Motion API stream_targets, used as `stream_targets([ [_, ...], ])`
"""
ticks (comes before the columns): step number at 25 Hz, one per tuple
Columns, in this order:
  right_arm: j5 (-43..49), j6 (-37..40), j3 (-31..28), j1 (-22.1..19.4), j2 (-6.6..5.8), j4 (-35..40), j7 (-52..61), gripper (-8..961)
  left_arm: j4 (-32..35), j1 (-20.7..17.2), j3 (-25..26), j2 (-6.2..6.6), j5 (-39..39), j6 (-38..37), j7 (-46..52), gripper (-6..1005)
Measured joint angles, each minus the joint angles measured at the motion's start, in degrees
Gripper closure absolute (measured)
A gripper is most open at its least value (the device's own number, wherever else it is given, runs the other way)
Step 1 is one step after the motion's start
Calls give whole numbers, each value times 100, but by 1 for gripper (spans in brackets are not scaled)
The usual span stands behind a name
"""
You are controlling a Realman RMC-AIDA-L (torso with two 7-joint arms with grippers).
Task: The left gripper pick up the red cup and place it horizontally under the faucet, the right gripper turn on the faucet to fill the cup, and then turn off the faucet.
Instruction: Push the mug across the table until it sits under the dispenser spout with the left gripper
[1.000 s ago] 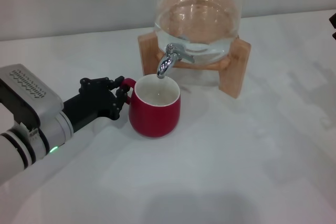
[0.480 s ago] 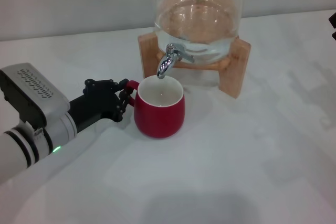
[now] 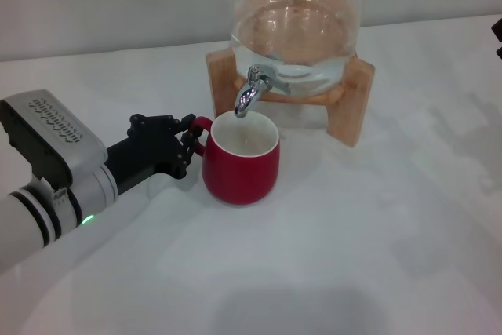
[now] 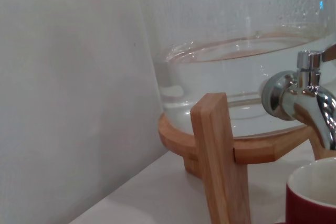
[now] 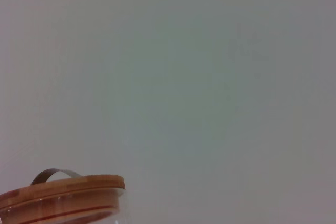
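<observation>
The red cup [image 3: 241, 169] stands upright on the white table, its cream inside showing, with its rim right below the spout of the chrome faucet [image 3: 251, 90]. My left gripper [image 3: 190, 137] reaches in from the left and is shut on the cup's small loop handle. The left wrist view shows the faucet [image 4: 302, 95] close up, above the cup's rim [image 4: 312, 195]. No water runs from the spout. Only a black sliver of my right gripper [image 3: 497, 41] shows at the far right edge, well away from the faucet.
The glass dispenser jar [image 3: 296, 33], partly filled with water, sits in a wooden stand [image 3: 349, 103] at the back of the white table [image 3: 353, 233]. A wall rises behind it. The jar's wooden lid [image 5: 60, 190] appears in the right wrist view.
My left gripper has slid the cup a little to the right, bringing its opening more squarely under the spout. The right arm has stayed put.
</observation>
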State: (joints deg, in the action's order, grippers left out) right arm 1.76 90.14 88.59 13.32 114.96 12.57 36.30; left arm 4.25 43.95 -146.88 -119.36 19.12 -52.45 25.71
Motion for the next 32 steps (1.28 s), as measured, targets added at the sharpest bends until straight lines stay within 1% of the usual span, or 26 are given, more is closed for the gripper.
stream_targets([
  [9,0,35,-5,15,0,0,1,96,-3,-28,34,0,51,22,-96,872],
  [18,0,39,-18,30,0,3,7,95,65,42,28,-7,28,414,-119,865],
  [32,0,25,-42,30,0,70,9,95,77,98,-14,-9,8,438,-119,825],
])
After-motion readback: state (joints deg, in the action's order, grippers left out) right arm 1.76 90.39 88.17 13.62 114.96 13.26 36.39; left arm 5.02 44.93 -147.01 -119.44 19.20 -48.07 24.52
